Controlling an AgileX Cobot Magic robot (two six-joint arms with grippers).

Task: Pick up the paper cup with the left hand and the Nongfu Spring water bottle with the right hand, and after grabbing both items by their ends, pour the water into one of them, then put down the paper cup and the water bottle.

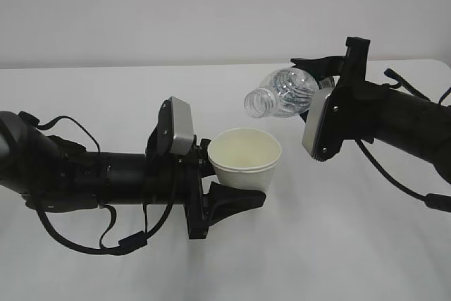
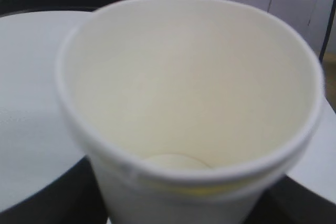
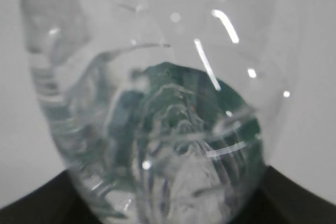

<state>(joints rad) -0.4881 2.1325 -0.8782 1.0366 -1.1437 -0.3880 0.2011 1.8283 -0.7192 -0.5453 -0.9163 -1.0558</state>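
While the left hand (image 1: 229, 192) gripped the cup (image 1: 246, 157) above the table (image 1: 106, 96), the right hand (image 1: 325, 75) clasped the bottle (image 1: 282, 92), tipped, mouth just above the cup's rim.

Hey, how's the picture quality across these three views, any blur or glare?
Exterior view: even, soft light, sharp. Left wrist view: the paper cup fills the frame, its near rim blurred. Right wrist view: the water bottle is out of focus, with bright glare streaks on the plastic.
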